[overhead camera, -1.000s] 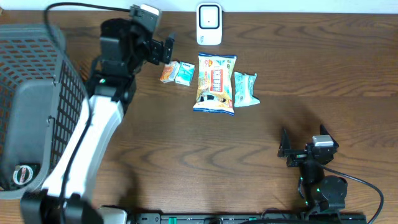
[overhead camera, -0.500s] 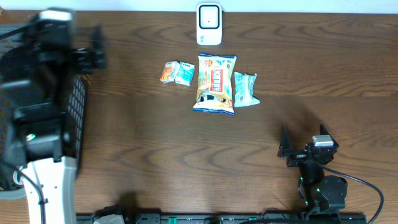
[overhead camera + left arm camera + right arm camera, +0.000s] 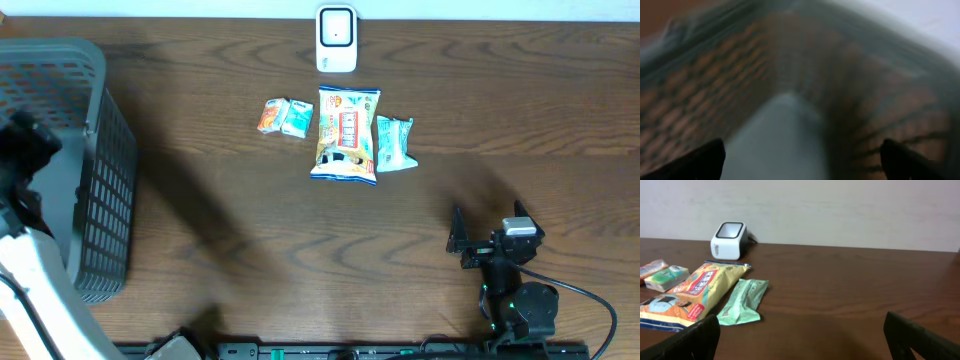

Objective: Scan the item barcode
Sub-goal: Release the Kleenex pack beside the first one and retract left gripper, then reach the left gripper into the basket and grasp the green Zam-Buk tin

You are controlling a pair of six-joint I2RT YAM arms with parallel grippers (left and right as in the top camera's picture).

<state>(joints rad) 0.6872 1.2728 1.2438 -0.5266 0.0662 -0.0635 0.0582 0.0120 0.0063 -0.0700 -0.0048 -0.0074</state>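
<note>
The left gripper [image 3: 802, 162] stands wide, its two dark fingertips [image 3: 702, 160] far apart at the lower corners of its own camera's view, with nothing between them. That view is badly blurred, but it looks down into the mesh basket [image 3: 715, 90]. From overhead the dark head of the left arm [image 3: 25, 150] shows at the left edge over the basket, with part of its white arm below. The right gripper [image 3: 462, 240] is also spread wide and empty. It sits low near the front right of the table, well apart from everything else and pointing toward the goods.

The brown wooden table [image 3: 300, 250] fills the scene. At its left end stands the grey basket [image 3: 95, 150] with latticed walls.

The things to be scanned lie in a row in the middle of the far half of the table, none of them held. The biggest is a yellow snack bag [image 3: 346, 133], lying flat with its length running away from the front edge. Just past its far end, by the back edge of the table, is the white scanner [image 3: 337, 40]. The right wrist view shows its window [image 3: 730, 230] tilted upward. A green packet [image 3: 394, 143] lies just beside the snack bag on the right. On the left are two small packets touching each other: a white and green packet [image 3: 297, 118] nearer the bag, and an orange packet [image 3: 271, 115] on the outside.
</note>
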